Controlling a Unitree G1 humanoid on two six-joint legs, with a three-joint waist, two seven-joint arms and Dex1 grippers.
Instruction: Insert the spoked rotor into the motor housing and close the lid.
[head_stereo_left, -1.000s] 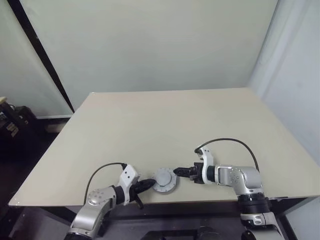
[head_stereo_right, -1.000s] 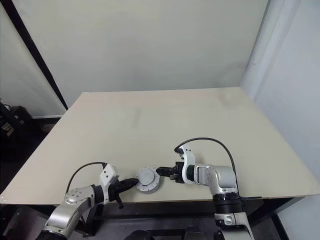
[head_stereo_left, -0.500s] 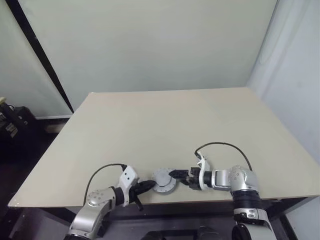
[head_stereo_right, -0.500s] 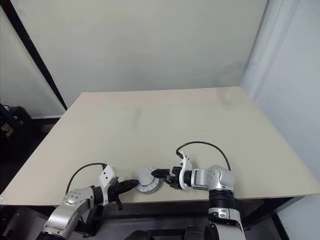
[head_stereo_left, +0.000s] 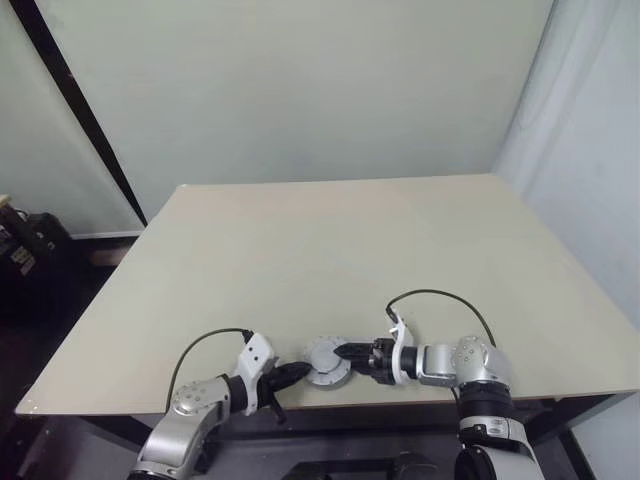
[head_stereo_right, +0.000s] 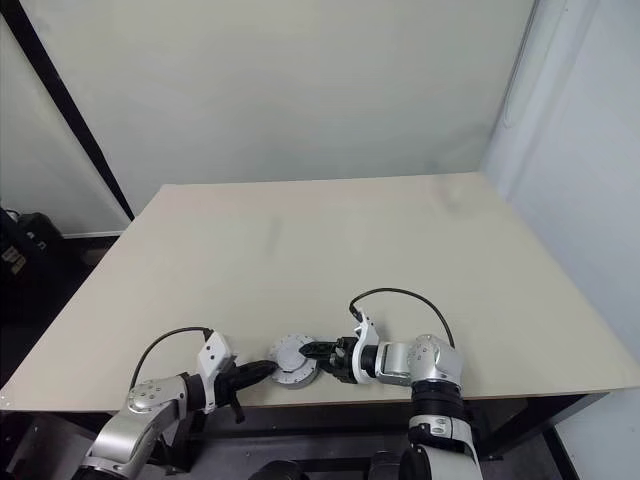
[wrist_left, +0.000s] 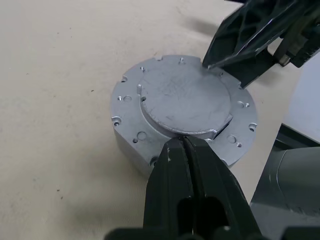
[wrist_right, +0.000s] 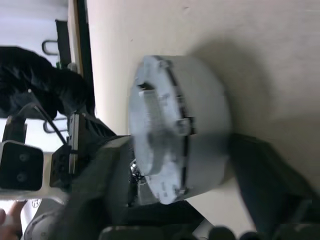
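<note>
The motor housing (wrist_left: 127, 107) is a round grey metal body with a holed flange, standing near the table's front edge (head_stereo_left: 326, 362). The lid (wrist_left: 182, 100), a flat grey disc, lies on its top face. The spoked rotor is hidden. My left gripper (wrist_left: 182, 142) is shut, empty, its tips against the housing's near rim. My right gripper (head_stereo_left: 345, 353) reaches in from the right. Its fingers (wrist_left: 240, 40) stand apart, one over the lid's far edge, the other low beside the housing wall (wrist_right: 205, 125). Whether they press on it I cannot tell.
The beige table (head_stereo_left: 330, 250) stretches far back to a pale wall. Its front edge runs just below the housing. Black cables (head_stereo_left: 440, 297) loop up from both wrists.
My right gripper has moved left to the housing and rolled, and its fingers now straddle the housing's right side, closer together. The left gripper and the housing have kept still.
</note>
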